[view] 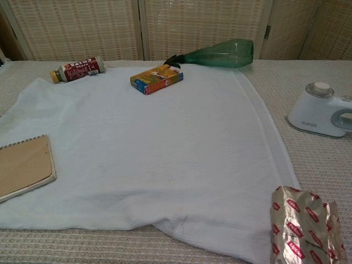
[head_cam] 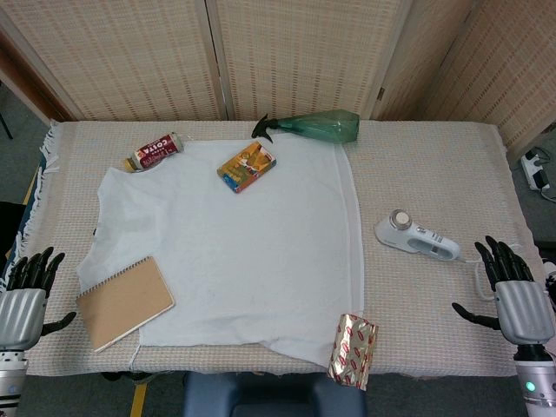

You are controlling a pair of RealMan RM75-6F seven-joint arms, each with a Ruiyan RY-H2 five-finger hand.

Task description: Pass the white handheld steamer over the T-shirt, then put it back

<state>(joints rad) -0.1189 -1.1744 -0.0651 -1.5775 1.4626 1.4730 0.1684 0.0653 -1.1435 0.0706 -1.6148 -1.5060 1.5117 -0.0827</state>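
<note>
Right hand (head_cam: 519, 300) is hovering w/ fingers spread, just beside white plastic handheld steamer (head_cam: 417, 236), right of white cotton T-shirt (head_cam: 234, 252); should be wrapping its handle squarely.

White T-shirt (head_cam: 252, 252) spread flat on a woven table cover (head_cam: 434, 174), seen from above.

A white handheld steamer (head_cam: 417, 237) is laid at 3 o'clock of the shirt. A green spray bottle (head_cam: 317, 128) is placed at 12, a brown notebook (head_cam: 125, 302) at 8, a foil packet (head_cam: 354, 349) at 5. Both hands, left hand (head_cam: 24, 300) and right hand (head_cam: 517, 295), are held open and apart from everything at the near corners.
</note>
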